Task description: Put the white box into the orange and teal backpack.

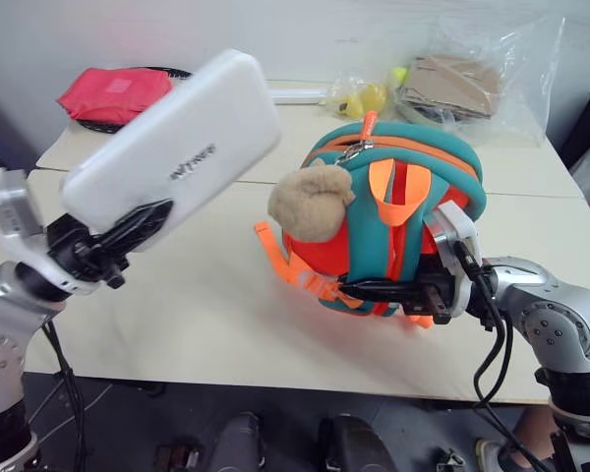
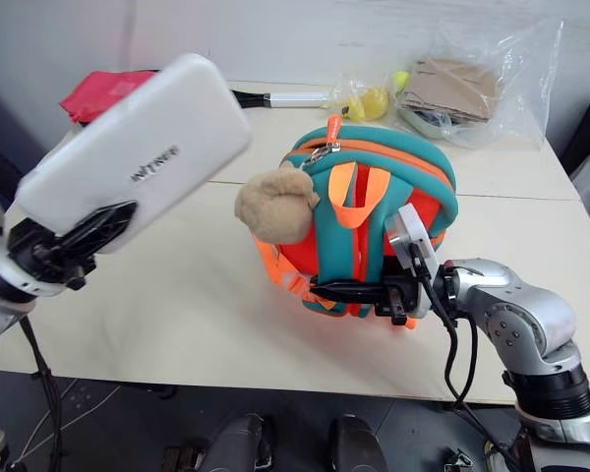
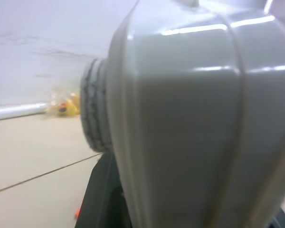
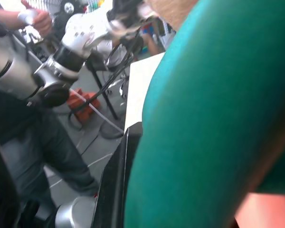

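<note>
The white box [image 1: 177, 138] hangs in the air at the left, tilted with its far end up and dark lettering on top. My left gripper [image 1: 128, 231] is shut on its lower end, and in the left wrist view the white box [image 3: 194, 118] sits right in front of the camera. The orange and teal backpack [image 1: 403, 216] stands upright on the table [image 1: 177, 305] at centre right, its zipper edge on top and a tan plush toy [image 1: 312, 202] hanging at its left. My right gripper [image 1: 374, 290] is shut on the backpack's teal straps [image 4: 213, 118].
A flat pink-red pouch [image 1: 113, 93] lies at the back left. A clear plastic bag of cardboard [image 1: 472, 84] and small yellow items [image 1: 364, 98] sit at the back right. A person's hand [image 4: 35, 19] shows beyond the table.
</note>
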{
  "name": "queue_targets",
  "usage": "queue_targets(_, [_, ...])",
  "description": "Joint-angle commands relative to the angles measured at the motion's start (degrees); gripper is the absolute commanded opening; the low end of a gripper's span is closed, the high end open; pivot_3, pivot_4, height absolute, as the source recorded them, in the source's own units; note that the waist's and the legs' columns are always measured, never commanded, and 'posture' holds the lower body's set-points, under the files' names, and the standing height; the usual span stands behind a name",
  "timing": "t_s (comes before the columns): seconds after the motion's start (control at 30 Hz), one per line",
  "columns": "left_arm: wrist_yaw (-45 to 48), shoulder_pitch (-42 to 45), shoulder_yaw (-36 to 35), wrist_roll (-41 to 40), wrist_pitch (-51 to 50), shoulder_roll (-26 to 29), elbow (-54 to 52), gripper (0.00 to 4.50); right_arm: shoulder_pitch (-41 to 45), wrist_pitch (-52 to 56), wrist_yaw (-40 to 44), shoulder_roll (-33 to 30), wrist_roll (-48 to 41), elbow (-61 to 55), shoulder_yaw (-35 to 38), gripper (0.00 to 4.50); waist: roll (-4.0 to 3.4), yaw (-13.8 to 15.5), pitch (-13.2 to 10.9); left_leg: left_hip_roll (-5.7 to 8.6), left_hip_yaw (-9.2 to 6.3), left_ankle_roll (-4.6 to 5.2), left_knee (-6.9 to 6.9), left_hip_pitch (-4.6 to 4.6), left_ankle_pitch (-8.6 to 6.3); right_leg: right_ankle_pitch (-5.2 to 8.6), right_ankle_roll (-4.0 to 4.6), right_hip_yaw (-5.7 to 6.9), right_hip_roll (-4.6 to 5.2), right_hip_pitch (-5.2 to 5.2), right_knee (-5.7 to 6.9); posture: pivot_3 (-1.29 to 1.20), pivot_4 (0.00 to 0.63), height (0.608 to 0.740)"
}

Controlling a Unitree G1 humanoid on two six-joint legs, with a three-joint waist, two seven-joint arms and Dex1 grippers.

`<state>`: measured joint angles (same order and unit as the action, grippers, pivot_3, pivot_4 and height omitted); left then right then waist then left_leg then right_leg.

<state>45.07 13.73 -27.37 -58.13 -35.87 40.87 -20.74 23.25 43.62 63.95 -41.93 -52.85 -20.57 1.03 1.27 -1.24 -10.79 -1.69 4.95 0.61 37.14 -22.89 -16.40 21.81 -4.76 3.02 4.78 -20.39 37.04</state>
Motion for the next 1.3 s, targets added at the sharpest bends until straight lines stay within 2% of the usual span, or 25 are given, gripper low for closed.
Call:
queue_targets(0.03, [3.1,5.3,5.7,5.6,3.4,1.2,3.4,1.3,0.6,-1.3,0.9,0.5,0.6,-0.1,0.3,0.04,0.0,0.0,0.0,-0.01,0.0,-0.02,0.0,-0.02,0.01,0.0,0.0,0.0,-0.03,-0.04,0.0,0.0,0.15,0.74])
queue_targets(0.17, [11.0,8.3,10.0,7.6,5.3,2.1,5.4,1.3,0.8,-1.8,0.4,1.3,1.3,0.5,0.3,0.04,0.0,-0.4,0.0,-0.07,0.05,-0.09,0.0,-0.16,0.06,0.0,0.0,-0.01,-0.12,-0.17,0.14,0.0,0.15,0.74])
queue_targets(0.4, [17.2,6.5,7.6,4.9,2.0,5.8,6.2,1.3,0.6,-2.8,-0.2,2.4,3.2,1.2,0.4,0.04,-0.01,-0.4,0.0,-0.07,0.06,-0.01,0.04,-0.24,-0.01,0.0,0.0,-0.02,-0.09,-0.19,0.1,0.0,0.15,0.74])
queue_targets(0.47, [18.0,7.3,10.9,9.1,4.2,6.1,7.2,1.3,0.9,-2.7,0.1,2.6,3.5,1.4,0.1,0.04,-0.01,-0.3,0.0,-0.07,0.05,0.0,0.08,-0.23,-0.01,0.0,-0.01,-0.02,-0.08,-0.18,0.09,0.0,0.15,0.74])
queue_targets(0.57, [19.7,12.9,21.3,20.4,9.6,5.7,11.1,1.3,2.0,-2.6,0.9,3.3,4.0,1.5,-1.3,0.04,-0.01,0.2,0.0,-0.06,0.04,0.0,0.13,-0.19,0.06,0.0,0.0,-0.01,-0.07,-0.16,0.04,0.0,0.15,0.74])
queue_targets(0.73, [18.0,28.1,33.2,29.6,12.4,-4.6,19.6,1.3,3.2,-2.8,1.9,4.0,5.2,1.9,-2.7,0.04,-0.01,1.4,0.0,0.03,0.05,0.05,0.17,-0.2,0.15,-0.04,-0.05,-0.03,-0.06,-0.18,0.15,0.0,0.15,0.74])
queue_targets(0.83, [17.7,35.7,37.8,34.1,14.1,-11.6,27.1,1.3,3.6,-3.2,2.3,4.2,6.0,2.3,-3.2,0.04,-0.01,1.4,0.0,0.04,0.1,0.11,0.24,-0.32,0.1,-0.06,-0.07,-0.03,-0.09,-0.25,0.38,0.0,0.15,0.74])
queue_targets(0.93, [17.4,40.9,39.0,36.1,14.4,-16.9,33.8,1.3,3.7,-3.1,2.4,4.6,6.4,2.3,-3.6,0.04,0.0,1.0,0.0,0.05,0.17,0.15,0.26,-0.36,0.07,-0.06,-0.08,-0.03,-0.1,-0.31,0.39,0.0,0.15,0.74])
queue_targets(1.03, [19.1,45.7,43.1,42.6,23.6,-21.7,43.8,1.3,3.3,-3.3,3.0,4.6,6.9,1.7,-4.1,0.04,0.01,1.0,0.0,-0.02,0.22,0.09,0.25,-0.34,0.1,-0.06,-0.08,-0.07,-0.17,-0.4,0.46,0.0,0.15,0.74])
queue_targets(1.17, [17.3,46.6,39.3,41.1,25.0,-27.8,48.5,1.3,2.5,-3.4,2.2,4.9,7.4,0.9,-4.0,0.04,0.01,1.2,0.0,-0.06,0.21,0.0,0.41,-0.31,0.16,-0.06,-0.08,-0.08,-0.19,-0.41,0.58,0.0,0.15,0.74])
queue_targets(1.23, [17.3,45.7,37.6,40.5,25.3,-28.4,47.8,2.03,2.3,-3.6,1.8,5.1,7.6,0.7,-3.9,0.04,0.01,1.2,0.0,-0.04,0.2,0.05,0.51,-0.34,0.14,-0.06,-0.08,-0.08,-0.14,-0.39,0.63,0.0,0.15,0.74])
queue_targets(1.3, [19.0,44.7,36.0,39.9,24.1,-26.9,46.6,2.55,2.1,-4.0,0.8,5.3,7.7,0.8,-3.2,0.04,0.01,1.1,0.0,-0.04,0.19,0.1,0.58,-0.34,0.1,-0.06,-0.08,-0.08,-0.11,-0.37,0.68,0.0,0.15,0.74])
